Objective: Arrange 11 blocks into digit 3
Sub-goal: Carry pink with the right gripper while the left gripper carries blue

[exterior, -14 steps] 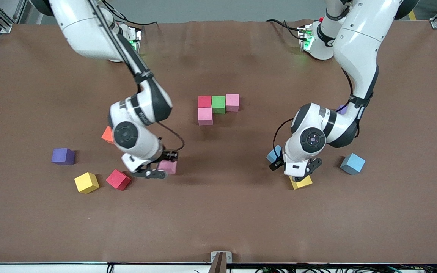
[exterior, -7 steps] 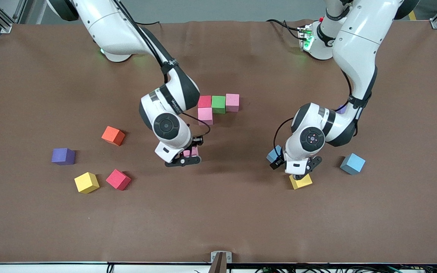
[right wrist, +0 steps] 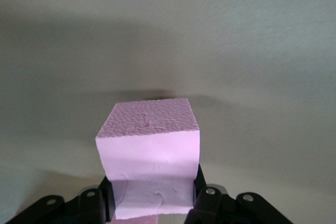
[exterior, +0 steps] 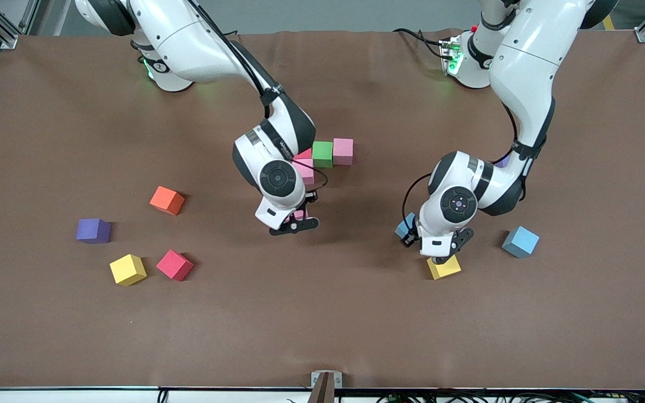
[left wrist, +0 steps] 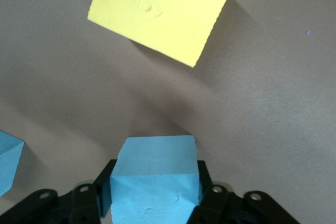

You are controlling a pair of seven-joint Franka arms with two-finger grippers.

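The started figure sits mid-counter: a matte red foam cube [exterior: 304, 153], largely hidden by the right arm, touches a green foam cube [exterior: 322, 154], which touches a pink foam cube [exterior: 343, 151] toward the left arm's end. A second pink foam cube [exterior: 305, 171] sits against the red one, nearer the front camera.

The right gripper [exterior: 295, 220] hangs over bare counter just in front of that second pink cube, its jaws pinching a third pink foam cube [right wrist: 149, 153]. In the right wrist view this cube sits squarely between the black fingers [right wrist: 210, 198], lifted off the brown counter [exterior: 322, 313].

The left gripper [exterior: 440, 249] is closing on a light blue foam cube [left wrist: 155, 179] between its jaws, over a tilted yellow foam cube [exterior: 444, 267] lying on the counter. A second light blue cube [exterior: 405, 225] lies toward the left arm's end.

Toward the right arm's end lie another red foam cube [exterior: 174, 265], another yellow foam cube [exterior: 127, 269] beside it, a purple foam cube [exterior: 93, 230] and an orange foam cube [exterior: 167, 200]. A small purple patch [exterior: 504, 161] by the left arm's wrist may be another cube.
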